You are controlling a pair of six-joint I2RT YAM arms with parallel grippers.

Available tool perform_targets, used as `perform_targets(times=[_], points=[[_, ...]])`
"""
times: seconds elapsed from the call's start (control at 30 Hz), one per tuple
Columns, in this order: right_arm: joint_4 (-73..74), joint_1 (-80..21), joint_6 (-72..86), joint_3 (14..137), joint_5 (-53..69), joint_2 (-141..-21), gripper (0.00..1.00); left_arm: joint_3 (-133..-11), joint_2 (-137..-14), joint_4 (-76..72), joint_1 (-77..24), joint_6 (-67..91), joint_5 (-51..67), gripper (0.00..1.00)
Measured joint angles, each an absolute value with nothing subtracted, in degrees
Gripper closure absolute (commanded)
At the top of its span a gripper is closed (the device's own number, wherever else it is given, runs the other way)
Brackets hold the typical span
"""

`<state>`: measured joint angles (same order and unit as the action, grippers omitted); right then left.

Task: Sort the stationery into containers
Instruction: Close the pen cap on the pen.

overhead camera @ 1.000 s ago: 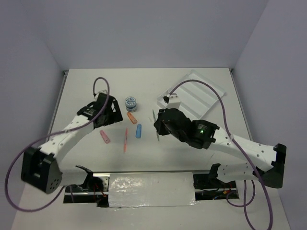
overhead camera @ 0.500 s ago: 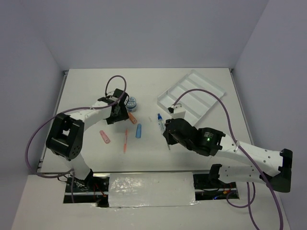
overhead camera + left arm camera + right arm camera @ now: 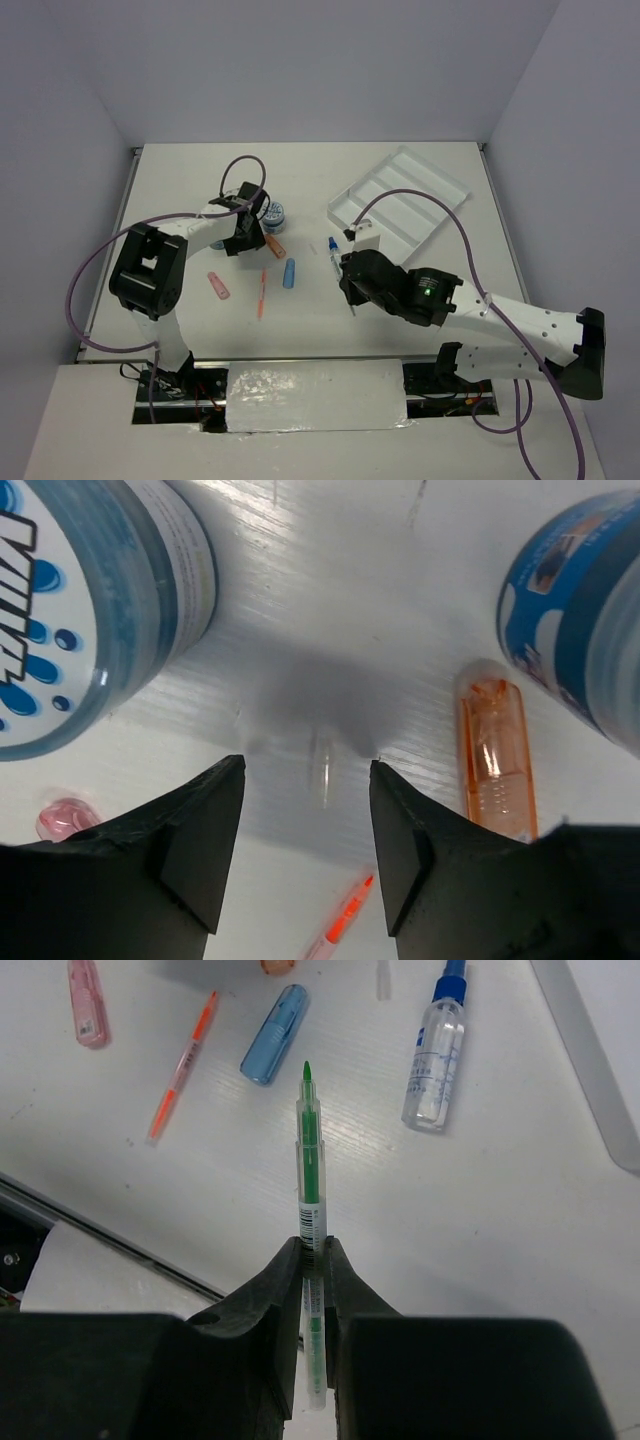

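My right gripper (image 3: 312, 1250) is shut on a thin green pen (image 3: 311, 1150) and holds it above the table; it shows in the top view (image 3: 345, 277) near the blue-capped clear bottle (image 3: 334, 252) (image 3: 434, 1052). My left gripper (image 3: 305, 780) is open and low over the table between two round blue-patterned tubs (image 3: 90, 610) (image 3: 580, 610), with a small clear cap (image 3: 322, 768) between its fingertips. An orange capsule (image 3: 495, 755) lies just right of its right finger. In the top view the left gripper (image 3: 247, 232) sits beside one tub (image 3: 275, 214).
A blue capsule (image 3: 289, 273), a pink capsule (image 3: 219, 286) and an orange pen (image 3: 262, 292) lie in front of the left gripper. The white four-compartment tray (image 3: 410, 195) stands at the back right, behind the right arm.
The left arm has swung in and lowered its open gripper between the tubs. The right gripper has pulled back toward the near side with the green pen, uncovering the bottle.
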<state>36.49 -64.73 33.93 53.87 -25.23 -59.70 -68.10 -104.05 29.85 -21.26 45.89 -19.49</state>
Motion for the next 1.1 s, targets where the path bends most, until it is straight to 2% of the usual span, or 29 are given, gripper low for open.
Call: perform_targets(times=[0.13, 0.27, 0.33, 0.4, 0.43, 0.47, 0.63, 0.87, 1.1], points=[[36.4, -64.7, 33.4, 53.9, -24.7, -60.6, 1.00, -67.3, -104.2, 29.5, -20.4, 45.6, -19.2, 0.41], [36.3, -64.7, 33.2, 53.9, -24.3, -61.4, 1.00, -67.1, -105.0, 28.3, -19.9, 45.3, -18.9, 0.55], [36.2, -64.8, 33.1, 53.9, -24.2, -61.4, 1.00, -67.0, -105.1, 27.8, -19.9, 45.3, -18.6, 0.57], [36.1, -64.8, 33.1, 53.9, -24.1, -61.4, 1.00, -66.9, -105.1, 27.2, -19.9, 45.2, -18.4, 0.64], [36.1, -64.7, 33.1, 53.9, -24.0, -61.4, 1.00, -66.8, -105.1, 26.9, -19.9, 45.1, -18.3, 0.68], [36.0, -64.7, 33.1, 53.9, -23.9, -61.4, 1.00, -66.8, -105.1, 26.8, -19.9, 45.2, -18.3, 0.79], [35.3, -64.7, 33.0, 53.8, -22.8, -61.4, 1.00, -65.8, -104.5, 25.1, -19.9, 45.2, -17.8, 1.00], [28.4, -64.8, 32.0, 49.8, -18.1, -60.9, 1.00, -57.7, -95.9, 23.5, -20.3, 45.4, -13.8, 1.00], [19.4, -64.8, 35.4, 45.1, -16.6, -61.0, 1.00, -52.7, -73.6, 17.8, -28.3, 47.1, -10.9, 1.00]])
